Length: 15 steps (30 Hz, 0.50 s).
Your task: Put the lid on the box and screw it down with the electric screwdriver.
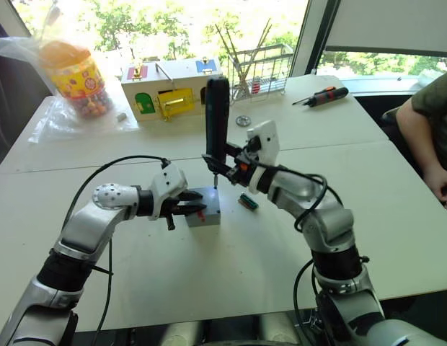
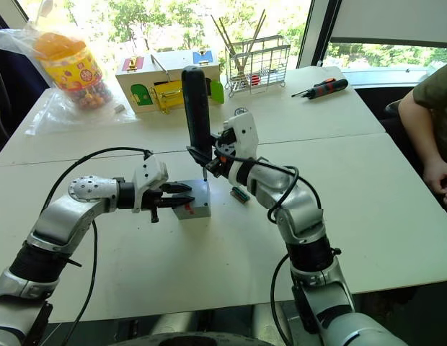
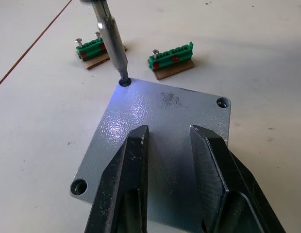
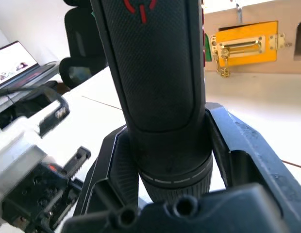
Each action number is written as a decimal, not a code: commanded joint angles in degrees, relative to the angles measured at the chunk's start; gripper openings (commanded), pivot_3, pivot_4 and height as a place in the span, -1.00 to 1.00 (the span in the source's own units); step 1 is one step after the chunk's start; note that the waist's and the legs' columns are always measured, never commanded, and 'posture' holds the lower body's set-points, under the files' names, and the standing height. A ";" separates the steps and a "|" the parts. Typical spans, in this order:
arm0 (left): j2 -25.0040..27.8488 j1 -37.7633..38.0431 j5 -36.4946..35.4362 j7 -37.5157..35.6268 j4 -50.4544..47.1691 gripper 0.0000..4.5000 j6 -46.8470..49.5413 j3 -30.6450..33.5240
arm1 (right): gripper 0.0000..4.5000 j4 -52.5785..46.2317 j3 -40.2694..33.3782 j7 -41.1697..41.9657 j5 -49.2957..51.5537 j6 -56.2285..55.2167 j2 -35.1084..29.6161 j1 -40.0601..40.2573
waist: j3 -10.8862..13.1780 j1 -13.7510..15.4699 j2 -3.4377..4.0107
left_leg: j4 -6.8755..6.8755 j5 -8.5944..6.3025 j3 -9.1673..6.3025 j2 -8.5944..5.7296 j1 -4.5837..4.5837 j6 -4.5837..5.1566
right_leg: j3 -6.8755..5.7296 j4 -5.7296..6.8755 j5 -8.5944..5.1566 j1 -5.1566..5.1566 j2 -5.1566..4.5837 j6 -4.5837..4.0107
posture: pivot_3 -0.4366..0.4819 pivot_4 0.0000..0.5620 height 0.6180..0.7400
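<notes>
- The lid, flat speckled grey with corner screw holes (three visible), sits on the box mid-worktop.
- The right hand clamps the one black electric screwdriver upright, bit in a corner hole.
- The left hand, fingers spread, rests over the lid.
- Two green terminal blocks lie just beyond.

Flat square grey plastic lid seated on small grey plastic box, corner screw holes visible; box on white table, red mark on its side. Thick black cylindrical electric screwdriver upright, thin metal bit set in one corner hole.
</notes>
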 commanded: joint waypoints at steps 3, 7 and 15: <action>0.20 1.32 0.34 -0.62 1.90 -0.42 0.80 -0.99 | -0.24 -5.57 -13.81 -3.32 8.07 9.82 -3.30 -14.88 | 0.07 -0.05 0.03 | 0.02 0.27 -0.02 -0.03 -0.25 -0.44 | -0.05 0.10 0.01 -0.13 -0.08 0.00 | -0.05 -0.47 1.00; -0.71 -1.23 -4.84 -0.97 -0.36 -0.42 4.59 2.65 | -0.24 -1.64 -18.99 -5.04 10.65 21.57 -7.67 -19.62 | 0.10 -0.10 -0.02 | -0.03 0.21 -0.04 -0.02 -0.23 -0.34 | -0.06 0.07 0.01 -0.09 -0.09 -0.01 | -0.05 -0.47 1.00; 4.86 -7.33 -9.20 -5.57 -8.61 -0.42 8.51 3.36 | -0.24 15.99 -13.87 8.75 15.79 41.02 -35.42 -20.70 | 1.09 -0.16 -0.11 | 0.31 0.31 -0.01 -0.06 -1.25 -0.43 | -0.12 0.12 0.03 -0.94 -0.14 0.00 | -0.05 -0.47 1.00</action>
